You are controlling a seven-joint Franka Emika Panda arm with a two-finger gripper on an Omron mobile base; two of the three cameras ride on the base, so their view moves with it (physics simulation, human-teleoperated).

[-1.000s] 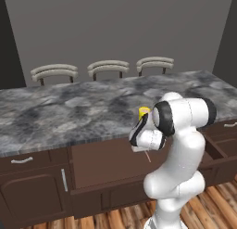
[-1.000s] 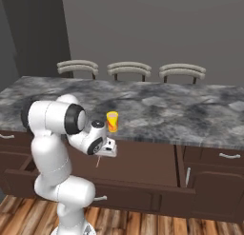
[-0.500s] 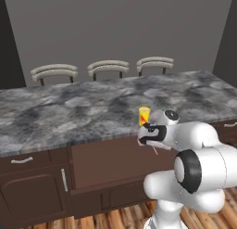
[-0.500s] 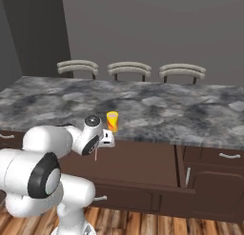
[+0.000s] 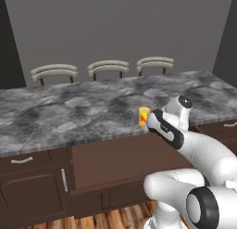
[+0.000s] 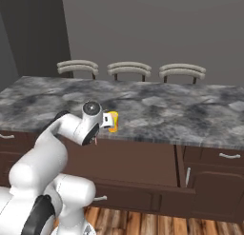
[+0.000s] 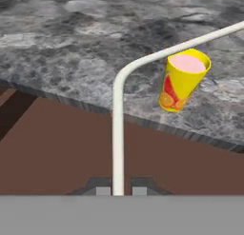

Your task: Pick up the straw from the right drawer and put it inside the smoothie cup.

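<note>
Your gripper [image 7: 117, 191]: closed on the straw [image 7: 117, 134], which stands pinched between the two fingertips [image 7: 101, 190] at the bottom of the hand view. From there the straw runs straight up, bends, then slants off to the upper right, crossing just above the cup's rim as that camera sees it; you cannot tell from this whether it touches the rim.

Cup [image 7: 182, 80]: small, yellow, tapered, with a red-orange patch on its side and pink filling up to the brim. It stands upright on the grey marbled counter [image 5: 69, 112], close to the front edge. You see it in the left base view [image 5: 144, 116] just left of your hand, and in the right base view [image 6: 113, 121] just right of it, partly covered by the wrist.

Below the counter: dark-brown cabinet fronts. One door [image 6: 213, 186] with a pale upright handle, below a small drawer, sits to the right in the right base view.

Behind the counter: three pale curved chair backs [image 5: 108, 66] in a row against a grey wall.
</note>
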